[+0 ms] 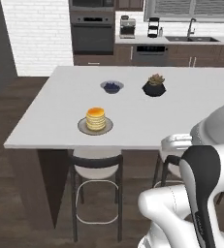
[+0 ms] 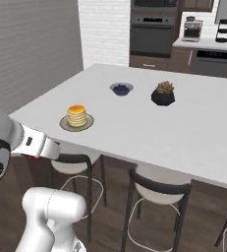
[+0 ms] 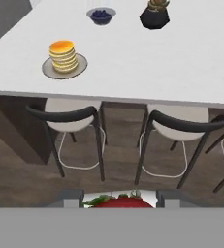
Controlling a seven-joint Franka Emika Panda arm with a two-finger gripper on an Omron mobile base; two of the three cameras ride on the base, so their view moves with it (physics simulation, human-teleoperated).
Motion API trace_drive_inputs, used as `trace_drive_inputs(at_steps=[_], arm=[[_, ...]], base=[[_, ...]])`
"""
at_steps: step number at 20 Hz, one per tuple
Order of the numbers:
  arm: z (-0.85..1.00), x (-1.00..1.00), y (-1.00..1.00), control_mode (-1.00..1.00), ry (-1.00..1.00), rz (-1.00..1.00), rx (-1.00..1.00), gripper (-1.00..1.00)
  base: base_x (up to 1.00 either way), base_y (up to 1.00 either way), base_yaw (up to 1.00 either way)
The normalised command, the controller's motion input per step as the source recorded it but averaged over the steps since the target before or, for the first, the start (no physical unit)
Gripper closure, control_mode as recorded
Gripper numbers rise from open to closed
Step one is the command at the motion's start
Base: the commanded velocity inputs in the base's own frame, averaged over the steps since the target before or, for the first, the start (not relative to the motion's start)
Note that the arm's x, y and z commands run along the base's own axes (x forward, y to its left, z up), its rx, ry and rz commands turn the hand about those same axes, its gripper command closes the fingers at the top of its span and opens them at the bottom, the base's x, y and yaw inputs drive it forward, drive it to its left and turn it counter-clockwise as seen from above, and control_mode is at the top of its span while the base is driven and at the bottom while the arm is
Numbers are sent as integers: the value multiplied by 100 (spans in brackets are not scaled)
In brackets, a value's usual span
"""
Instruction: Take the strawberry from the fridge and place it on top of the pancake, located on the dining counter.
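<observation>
The strawberry (image 3: 117,203) shows as a red berry with green leaves at the bottom of the hand view, held between the two dark fingertips (image 3: 71,198) of my gripper (image 3: 119,200), which is shut on it. The pancake (image 1: 95,118) (image 2: 77,116) (image 3: 62,54) is a golden stack on a round grey plate (image 3: 80,67), near the front left of the white dining counter (image 1: 147,116) (image 2: 184,128) (image 3: 147,58). My gripper hangs in front of the counter and higher than its top, above the stools. The fridge is out of view.
A grey bowl of blueberries (image 1: 112,86) (image 2: 121,89) (image 3: 101,14) and a black pot with a plant (image 1: 154,86) (image 2: 163,94) (image 3: 154,15) stand farther back on the counter. Black-framed stools (image 3: 67,116) (image 3: 176,127) (image 1: 96,164) sit under its front edge.
</observation>
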Motion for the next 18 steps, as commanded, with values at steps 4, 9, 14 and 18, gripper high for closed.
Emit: trace_drive_inputs(at_steps=[4, 9, 14, 18], arm=[[0, 0, 0, 100, 0, 0, 0, 100], [0, 0, 0, 100, 0, 0, 0, 100], [0, 0, 0, 100, 0, 0, 0, 100], [0, 0, 0, 100, 0, 0, 0, 100]], base=[[54, 100, -37], [62, 96, -39], [56, 54, -33], [61, -1, -7]])
